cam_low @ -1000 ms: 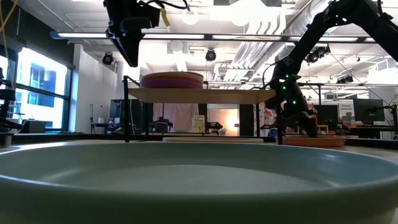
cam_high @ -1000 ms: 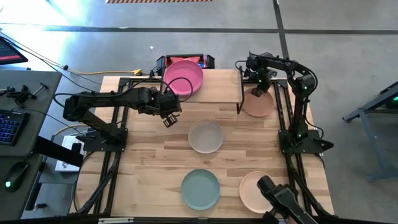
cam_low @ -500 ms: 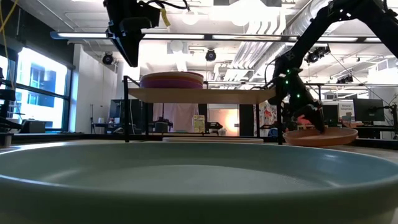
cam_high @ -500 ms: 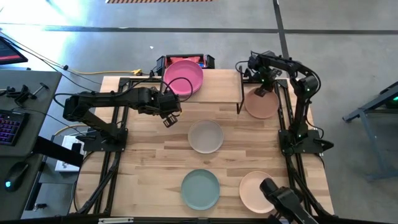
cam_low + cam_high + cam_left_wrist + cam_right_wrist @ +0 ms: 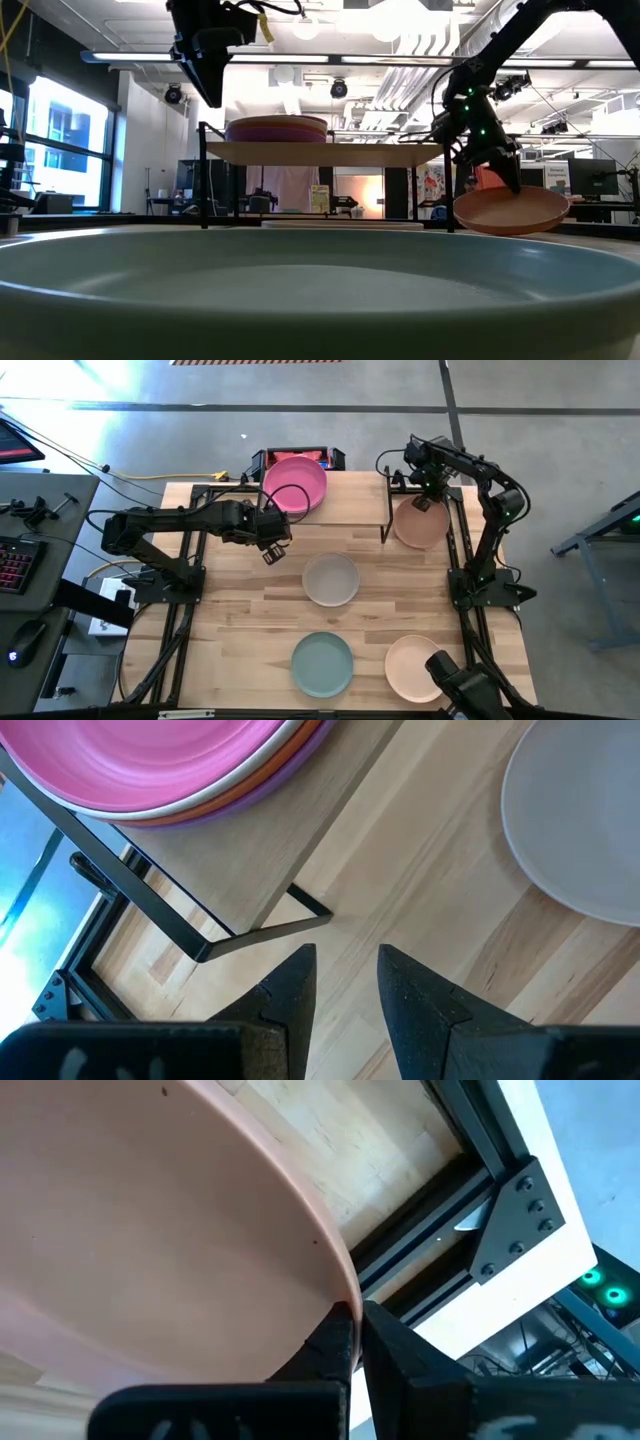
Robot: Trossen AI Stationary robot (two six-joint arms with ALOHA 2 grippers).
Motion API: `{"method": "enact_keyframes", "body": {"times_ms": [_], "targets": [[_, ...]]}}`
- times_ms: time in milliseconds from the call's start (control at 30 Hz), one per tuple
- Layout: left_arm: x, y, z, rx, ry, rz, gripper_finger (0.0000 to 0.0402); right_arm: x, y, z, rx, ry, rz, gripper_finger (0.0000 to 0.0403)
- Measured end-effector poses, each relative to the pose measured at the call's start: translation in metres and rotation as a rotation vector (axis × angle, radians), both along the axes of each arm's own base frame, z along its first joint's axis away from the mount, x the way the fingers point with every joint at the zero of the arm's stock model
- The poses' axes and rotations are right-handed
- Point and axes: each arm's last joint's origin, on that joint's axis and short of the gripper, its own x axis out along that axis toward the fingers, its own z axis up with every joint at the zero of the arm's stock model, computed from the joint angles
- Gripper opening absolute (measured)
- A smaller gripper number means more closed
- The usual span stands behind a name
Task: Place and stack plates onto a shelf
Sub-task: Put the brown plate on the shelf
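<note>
Toward the upper right of the overhead frame, our right gripper [image 5: 424, 500] pinches the far rim of a terracotta plate [image 5: 418, 525], its fingers [image 5: 335, 1342] pressed onto the edge from either side. We hold it by the rim because a shallow plate offers no other purchase. In the table-level view the plate [image 5: 510, 211] hangs clear of the tabletop [image 5: 240, 620], tilting down away from the grip, just right of the shelf [image 5: 350, 500] and lower than its wooden top. It will have to rise further, we judge, before it can pass over the edge. On the shelf's left end a stack sits already, a pink plate [image 5: 295, 484] uppermost with orange and purple rims showing under it in the left wrist view, so the bare right end is presumably where this one goes. Our left gripper [image 5: 270, 540] hovers at centre left of the overhead frame, just in front of the shelf's left leg, holding nothing, its fingers [image 5: 290, 990] a little apart; we take it to be waiting clear of the stack. Left on the table are a grey plate [image 5: 331, 580] at centre, a teal plate [image 5: 322, 665] at the lower middle and a peach plate [image 5: 415, 668] at lower right.
</note>
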Motion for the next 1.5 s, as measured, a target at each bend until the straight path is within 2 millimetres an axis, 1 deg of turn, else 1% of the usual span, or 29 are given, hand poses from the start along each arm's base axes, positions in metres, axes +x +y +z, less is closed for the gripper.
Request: {"method": "enact_keyframes", "body": {"times_ms": [233,633,867,1267,1500], "targets": [[0.000,0.000,0.000,0.000,0.000,0.000,0.0099,0.001,0.008,0.009,-0.010,0.036,0.005,0.0000],[0.000,0.000,0.000,0.000,0.000,0.000,0.0099,-0.003,0.030,0.045,-0.105,0.015,-0.062,0.0000],[0.000,0.000,0.000,0.000,-0.001,0.000,0.0099,-0.001,0.043,0.062,-0.171,-0.007,-0.064,0.0000],[0.001,0.000,0.000,0.005,0.003,-0.019,0.0099,0.004,0.055,0.068,-0.181,0.028,-0.076,0.0000],[0.001,0.000,0.000,0.006,0.004,-0.023,0.0099,0.000,0.066,0.086,-0.248,-0.059,-0.119,0.0000]]}}
